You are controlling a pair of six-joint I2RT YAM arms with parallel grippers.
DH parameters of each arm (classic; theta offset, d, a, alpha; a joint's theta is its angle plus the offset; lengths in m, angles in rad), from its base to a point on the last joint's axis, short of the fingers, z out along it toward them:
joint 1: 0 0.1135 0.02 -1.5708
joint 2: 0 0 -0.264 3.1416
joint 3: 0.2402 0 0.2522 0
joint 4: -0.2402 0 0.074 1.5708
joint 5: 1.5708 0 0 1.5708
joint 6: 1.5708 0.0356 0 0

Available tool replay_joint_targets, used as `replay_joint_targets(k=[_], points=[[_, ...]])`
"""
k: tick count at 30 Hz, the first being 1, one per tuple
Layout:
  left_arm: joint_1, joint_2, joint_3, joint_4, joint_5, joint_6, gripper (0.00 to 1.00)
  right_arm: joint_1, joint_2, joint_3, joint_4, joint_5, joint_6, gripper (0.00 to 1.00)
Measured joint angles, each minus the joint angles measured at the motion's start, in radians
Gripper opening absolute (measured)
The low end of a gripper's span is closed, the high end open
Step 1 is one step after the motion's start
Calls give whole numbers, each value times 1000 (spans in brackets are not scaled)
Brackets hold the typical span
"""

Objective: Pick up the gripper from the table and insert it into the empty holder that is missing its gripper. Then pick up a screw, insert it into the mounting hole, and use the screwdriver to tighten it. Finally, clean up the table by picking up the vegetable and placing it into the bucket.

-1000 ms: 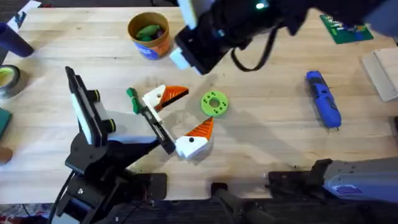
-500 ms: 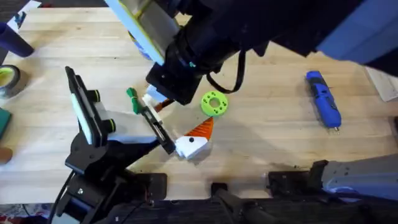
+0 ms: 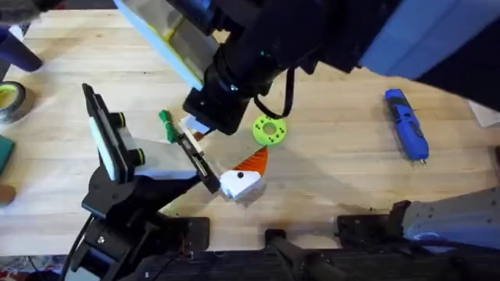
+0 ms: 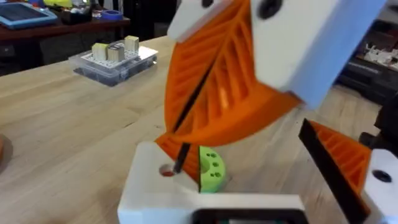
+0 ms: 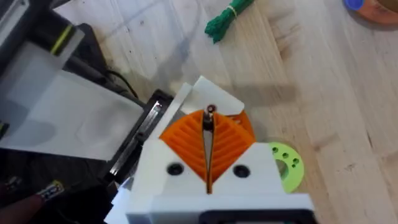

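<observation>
Though a dark blur overhead, right fingers point(image 5: 186, 140) clenched on a screw point(image 5: 210, 110) in the wrist view; left fingers point(image 4: 339, 155) apart

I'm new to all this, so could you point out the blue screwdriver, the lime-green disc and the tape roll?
screwdriver point(image 3: 407, 125): overhead view, middle of its blue body.
lime-green disc point(image 3: 269, 130): overhead view, its top face.
tape roll point(image 3: 11, 100): overhead view, its rim at the table's left edge.

bucket point(image 5: 377, 9) cut by edge, right arm point(image 3: 328, 35) blurred, large
</observation>
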Motion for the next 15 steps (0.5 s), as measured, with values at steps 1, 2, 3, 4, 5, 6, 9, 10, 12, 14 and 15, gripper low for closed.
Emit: replay_joint_targets(k=[1,2,3,4,5,6,9,10,12,14,15], points=[[0,0,0,0,0,0,986,0,0,0,0,1,-1,7],[0,0,0,0,0,0,986,0,0,0,0,2,-3,7],[0,0,0,0,0,0,986,0,0,0,0,3,-6,7],[0,0,0,0,0,0,986,0,0,0,0,5,-7,7],[0,0,0,0,0,0,986,0,0,0,0,9,-7,7],[0,0,0,0,0,0,986,0,0,0,0,15,-7,7],[0,0,0,0,0,0,986,0,0,0,2,35,-8,7],[0,0,0,0,0,0,986,0,0,0,3,40,-8,7],[0,0,0,0,0,0,986,0,0,0,4,47,-9,7],[0,0,0,0,0,0,986,0,0,0,4,50,-11,7],[0,0,0,0,0,0,986,0,0,0,4,51,-11,7]])
